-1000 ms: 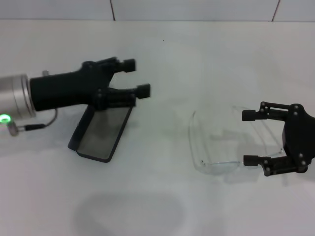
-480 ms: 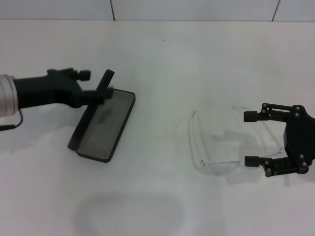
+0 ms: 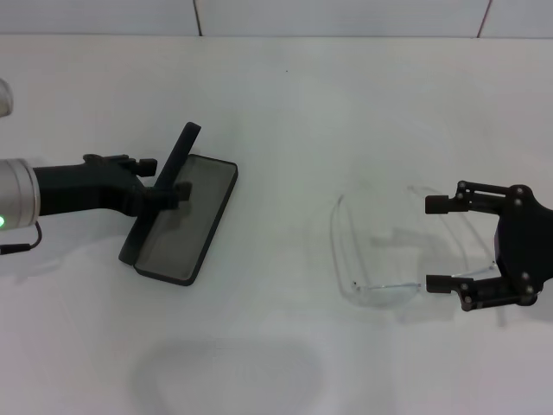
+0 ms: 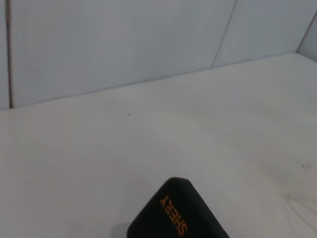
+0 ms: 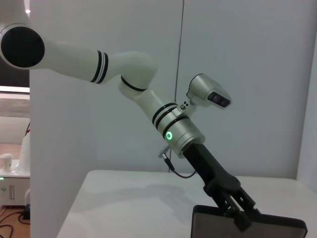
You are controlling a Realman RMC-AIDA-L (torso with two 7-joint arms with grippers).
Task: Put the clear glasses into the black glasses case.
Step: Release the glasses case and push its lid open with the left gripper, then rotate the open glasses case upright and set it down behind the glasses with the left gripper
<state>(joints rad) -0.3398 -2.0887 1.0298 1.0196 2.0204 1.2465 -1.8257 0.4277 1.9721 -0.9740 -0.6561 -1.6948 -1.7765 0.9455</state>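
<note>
Head view, case: the black glasses case [image 3: 183, 216] lies open on the white worktop [image 3: 285, 95], grey lining up, lid raised on edge along its far-left side.
Head view, left claw: the left claw [image 3: 164, 185] is at the case's raised lid, fingers open at the lid's edge, not gripping it.
Head view, glasses: the clear glasses [image 3: 380, 251] rest on the worktop well apart from the case, on the robot's right, temple arms unfolded.
Head view, right claw: the right claw [image 3: 434, 244] sits at the glasses' far side from the case, fingers spread apart and hovering well above the glasses, gripping nothing.
Left wrist view: only the lid's rounded corner with its orange logo [image 4: 174, 214] shows.
Right wrist view: the left claw [image 5: 237, 210] is open at the lid's top edge.
Handling: the glasses look light, thin, slippery and springy; I judge the lens frame's outer corner, where the temple joins, the safest hold, gripped gently.
</note>
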